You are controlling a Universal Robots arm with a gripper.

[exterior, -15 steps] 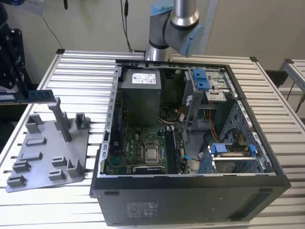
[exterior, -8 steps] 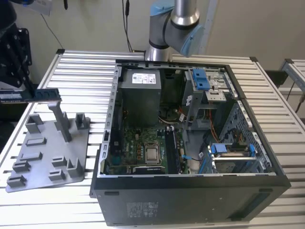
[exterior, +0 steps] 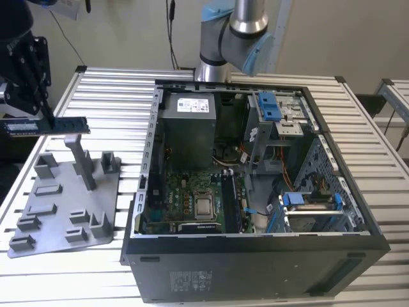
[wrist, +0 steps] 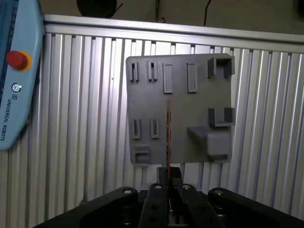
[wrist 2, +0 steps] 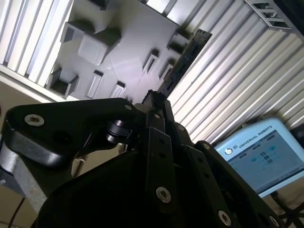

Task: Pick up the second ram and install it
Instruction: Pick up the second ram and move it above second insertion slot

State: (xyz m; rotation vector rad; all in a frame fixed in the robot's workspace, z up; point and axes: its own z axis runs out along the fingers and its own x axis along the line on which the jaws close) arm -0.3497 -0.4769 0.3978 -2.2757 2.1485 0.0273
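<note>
The second ram [exterior: 69, 125] is a long, flat black stick with a pale label towards one end. My gripper [exterior: 48, 119] is shut on it and holds it level in the air at the exterior view's left. It hangs above the grey fixture plate [exterior: 64, 208]. In the first wrist view the ram [wrist: 168, 129] is seen edge-on as a thin line running out from the gripper [wrist: 168, 172] over the plate [wrist: 199, 90]. In the second wrist view the ram [wrist 2: 186, 58] reaches out from the gripper [wrist 2: 154, 99] across the plate's edge.
An open black computer case [exterior: 255, 268] lies on the slatted metal table [exterior: 108, 89], with its motherboard [exterior: 192, 201] exposed, right of the plate. The arm's base [exterior: 220, 38] stands behind the case. A teach pendant [wrist: 14, 71] lies beside the table.
</note>
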